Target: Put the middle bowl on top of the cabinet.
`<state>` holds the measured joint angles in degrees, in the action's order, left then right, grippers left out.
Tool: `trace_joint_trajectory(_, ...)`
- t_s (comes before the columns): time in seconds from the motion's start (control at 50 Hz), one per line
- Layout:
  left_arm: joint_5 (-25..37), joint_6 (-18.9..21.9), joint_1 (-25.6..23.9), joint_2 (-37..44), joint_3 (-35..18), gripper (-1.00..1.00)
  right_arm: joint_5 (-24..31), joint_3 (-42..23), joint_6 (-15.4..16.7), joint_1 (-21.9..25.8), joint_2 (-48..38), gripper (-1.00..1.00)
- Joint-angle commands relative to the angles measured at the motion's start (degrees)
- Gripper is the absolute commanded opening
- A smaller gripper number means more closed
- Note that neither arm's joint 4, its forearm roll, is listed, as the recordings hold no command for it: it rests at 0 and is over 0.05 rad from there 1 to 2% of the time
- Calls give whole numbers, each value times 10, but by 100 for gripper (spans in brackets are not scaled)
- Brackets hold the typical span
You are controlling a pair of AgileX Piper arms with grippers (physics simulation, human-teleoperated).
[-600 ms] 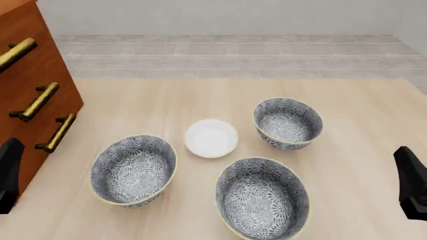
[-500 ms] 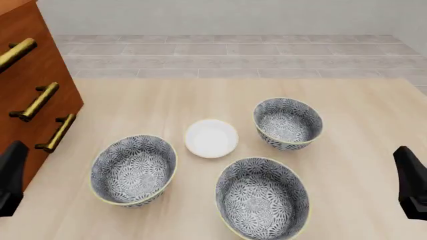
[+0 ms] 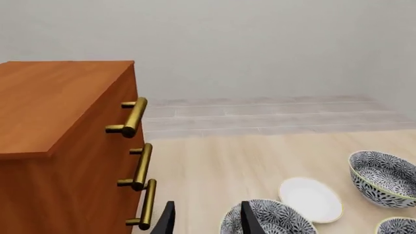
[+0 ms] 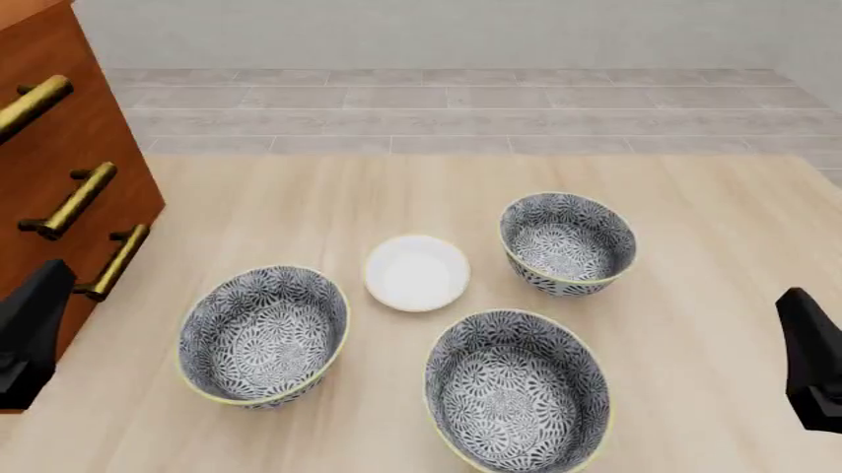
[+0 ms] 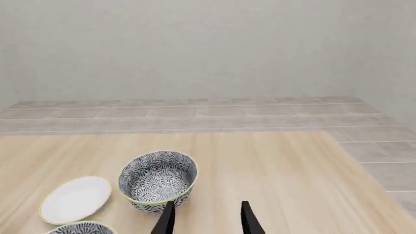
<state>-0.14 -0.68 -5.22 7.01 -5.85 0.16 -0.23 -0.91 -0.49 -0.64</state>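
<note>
Three patterned bowls stand on the table. The middle bowl [image 4: 518, 389] is nearest me, between the left bowl [image 4: 263, 335] and the right bowl [image 4: 567, 241]; only its rim [image 3: 396, 227] shows in the left wrist view. The cabinet [image 4: 59, 187] rises at the far left, its flat top [image 3: 52, 97] bare. My left gripper [image 4: 34, 335] hangs by the cabinet's lowest handle, open and empty [image 3: 208, 224], just left of the left bowl [image 3: 266, 220]. At the right edge my right gripper [image 4: 809, 360] is open and empty [image 5: 206, 222], short of the right bowl [image 5: 158, 179].
A small white saucer [image 4: 416, 273] lies between the three bowls. Three brass bar handles [image 3: 133, 117] stick out from the cabinet front toward the table. A tiled floor and a pale wall lie beyond the table's far edge.
My left gripper has shifted a little to the right, toward the left bowl. The right gripper and all bowls have stayed put.
</note>
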Motion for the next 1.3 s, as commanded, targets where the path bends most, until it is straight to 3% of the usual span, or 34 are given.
trace_joint_trajectory(0.02, -26, -8, -32, 65, -31, 100, 2, -1, -1, -1, 0, 100)
trace_joint_trajectory(0.36, -51, -43, -56, 193, -81, 100, -1, -1, -2, -1, -2, 100)
trace_joint_trajectory(0.6, -55, -68, -33, 261, -85, 100, 0, -2, -1, -2, -2, 100)
trace_joint_trajectory(0.88, -32, -75, -25, 264, -82, 100, -3, 1, -9, -4, -2, 100)
trace_joint_trajectory(1.3, 105, -105, -22, 174, -95, 100, -6, 1, -10, -1, -5, 100)
